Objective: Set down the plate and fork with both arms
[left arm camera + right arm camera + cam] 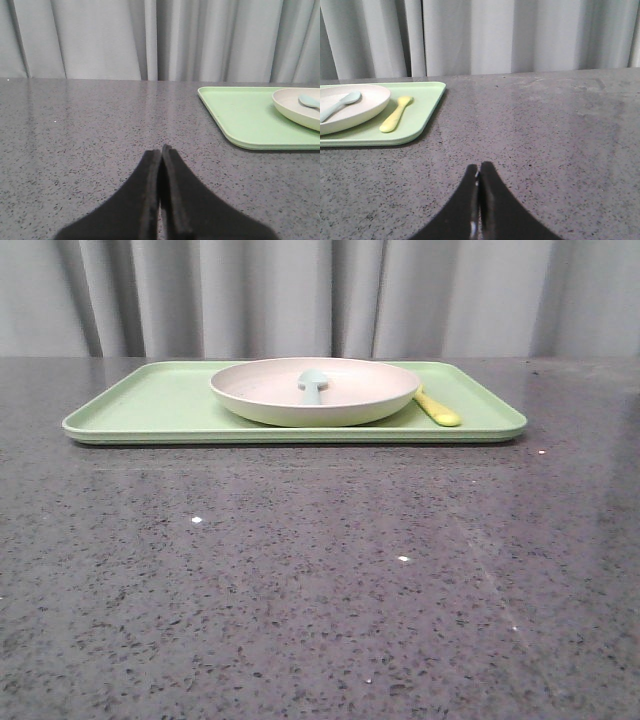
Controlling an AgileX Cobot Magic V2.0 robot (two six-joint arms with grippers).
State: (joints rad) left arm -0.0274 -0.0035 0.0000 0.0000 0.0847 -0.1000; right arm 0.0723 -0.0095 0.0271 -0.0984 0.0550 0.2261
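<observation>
Both claws, left (160, 150) & right (479, 167), pressed together; round matte plate (315, 390) w/ raised rim, smooth plastic fork (436, 408) beside.

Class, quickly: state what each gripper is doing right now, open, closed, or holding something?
Left gripper: closed, fingers pressed together, holding nothing, over bare table.
Right gripper: closed, holding nothing, away from the tray.

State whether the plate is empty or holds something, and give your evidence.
Not empty. The plate on the green tray holds a pale blue-green spoon. The yellow fork lies outside it, on the tray.
</observation>
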